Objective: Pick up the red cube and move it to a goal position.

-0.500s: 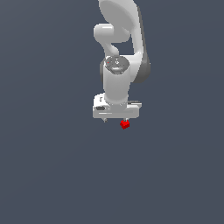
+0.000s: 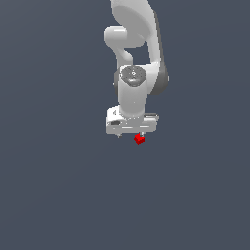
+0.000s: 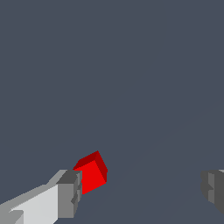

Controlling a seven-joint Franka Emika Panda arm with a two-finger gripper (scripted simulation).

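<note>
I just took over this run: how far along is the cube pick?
Done: the gripper is down at the red cube. In hand: alignment. The wrist view shows the jaws wide apart, the cube right beside one finger pad and far from the other, so nothing is clamped. Left: center on the cube, close, lift and carry it. No goal marker is visible in either view.

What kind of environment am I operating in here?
Most likely a bare simulated test scene: a flat, featureless grey-blue ground, a plain red cube with untextured faces, and a smoothly rendered white arm whose open gripper has the cube beside one finger.
</note>
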